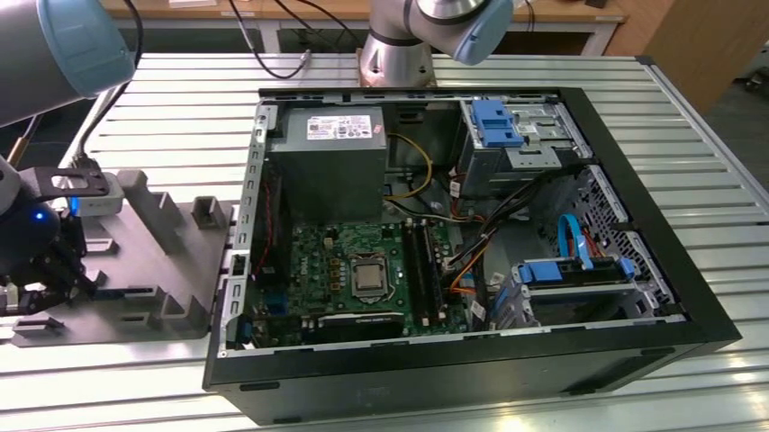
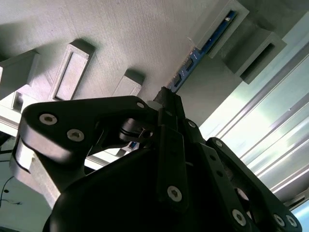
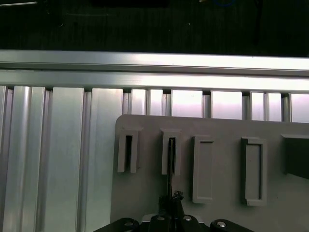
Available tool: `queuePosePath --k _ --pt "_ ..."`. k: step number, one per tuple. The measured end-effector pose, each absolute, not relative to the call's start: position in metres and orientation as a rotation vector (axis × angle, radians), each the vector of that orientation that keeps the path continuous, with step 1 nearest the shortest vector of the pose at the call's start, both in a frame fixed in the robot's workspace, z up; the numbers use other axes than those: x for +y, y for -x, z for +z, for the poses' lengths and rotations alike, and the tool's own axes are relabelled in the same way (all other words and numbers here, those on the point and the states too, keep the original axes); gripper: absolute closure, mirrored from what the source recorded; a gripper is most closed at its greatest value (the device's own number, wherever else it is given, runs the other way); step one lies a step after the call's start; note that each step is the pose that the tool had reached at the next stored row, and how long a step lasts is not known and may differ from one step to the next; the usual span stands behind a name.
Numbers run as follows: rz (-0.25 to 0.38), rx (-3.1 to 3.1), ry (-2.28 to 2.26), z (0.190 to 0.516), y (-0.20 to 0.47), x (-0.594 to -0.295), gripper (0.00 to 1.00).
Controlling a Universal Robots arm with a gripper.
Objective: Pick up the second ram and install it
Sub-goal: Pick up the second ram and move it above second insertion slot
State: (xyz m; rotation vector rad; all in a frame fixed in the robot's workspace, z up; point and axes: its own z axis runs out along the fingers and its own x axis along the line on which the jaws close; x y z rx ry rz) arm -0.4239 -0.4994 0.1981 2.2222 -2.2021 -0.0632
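Over at the bench's edge on the exterior view's left, the gripper is down low over the grey fixture, that flat plate with the upright blocks on it. In both wrist views the fingers are pulled in narrow and pinched on one end of the second ram. It's a thin dark stick with a bluish edge, standing up on its long edge. Its other end sits in one of the two narrow slotted blocks, so it's down in the fixture, not lifted out. Just beside the fixture, toward the exterior view's right, the open computer case lies on its side and takes up the middle of the bench. Inside it, the grey power supply sits in the far corner nearest the fixture. The green motherboard is in front of that, and the long black slots run along the board's edge on the exterior view's right. The ram is well apart from them. Past the slots there's a tangle of orange and yellow cables, then two blue drive caddies along the case's side on the exterior view's right.
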Motion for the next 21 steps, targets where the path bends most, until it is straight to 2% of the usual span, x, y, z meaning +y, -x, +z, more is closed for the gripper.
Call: queuePosePath --k 21 --pt "-0.063 -2.159 -2.263 0.1969 0.4239 -0.5003 0.87"
